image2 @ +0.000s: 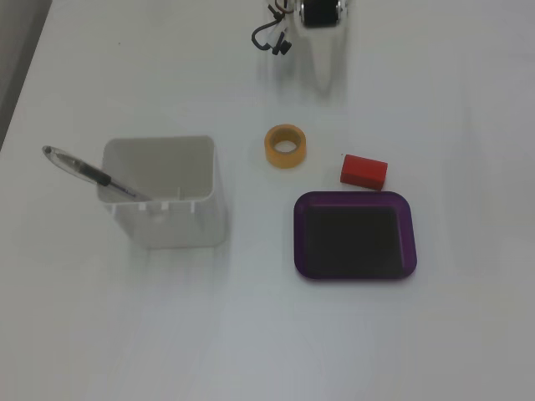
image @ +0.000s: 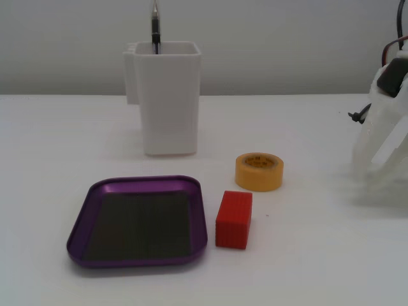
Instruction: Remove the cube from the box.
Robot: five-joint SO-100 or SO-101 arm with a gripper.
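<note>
The red cube (image: 234, 219) stands on the white table just to the right of the purple box (image: 80, 223), outside it and close to its rim. In the other fixed view the cube (image2: 364, 170) lies just beyond the middle of the box's far edge. The box's dark floor holds nothing. My white gripper (image: 371, 173) hangs low over the table at the right edge, well apart from the cube and holding nothing. In the other fixed view the gripper (image2: 326, 77) points down from the top edge. It blends into the white table, so its jaws are unclear.
A yellow tape roll (image: 259, 171) lies flat behind the cube; it also shows in the other fixed view (image2: 286, 145). A tall white container (image: 167, 99) with a pen (image2: 88, 171) in it stands behind the box. Arm cables (image2: 272, 38) hang near the base.
</note>
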